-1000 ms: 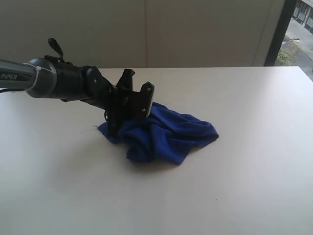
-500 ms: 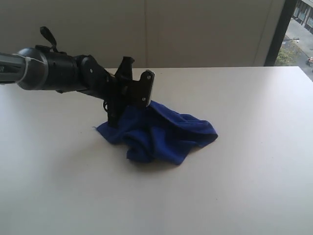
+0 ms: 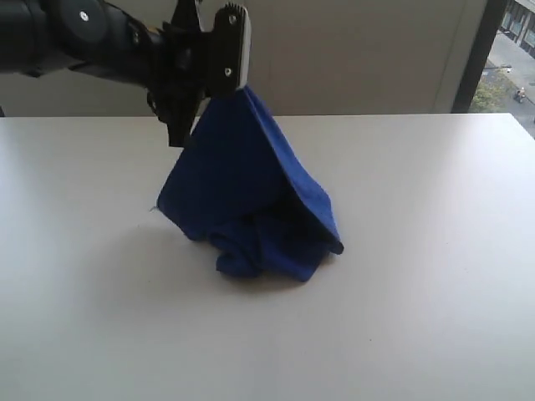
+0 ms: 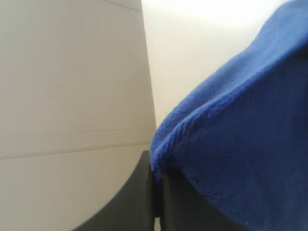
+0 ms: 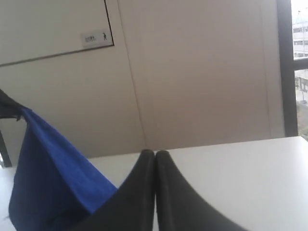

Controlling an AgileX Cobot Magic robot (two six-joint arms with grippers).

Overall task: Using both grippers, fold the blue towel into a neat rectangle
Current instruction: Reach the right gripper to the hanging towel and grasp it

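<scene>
Lifted: blue towel (image 3: 242,192), perhaps cornerwise, in left gripper (image 4: 157,192).

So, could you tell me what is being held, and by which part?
The left jaws pinch the blue towel by a hemmed edge; the right hold nothing.

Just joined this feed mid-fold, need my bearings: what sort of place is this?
Probably an office or lab room: a wide white tabletop, a plain pale panelled wall with a small printed sign, and a dark-framed window onto buildings and a street.
</scene>
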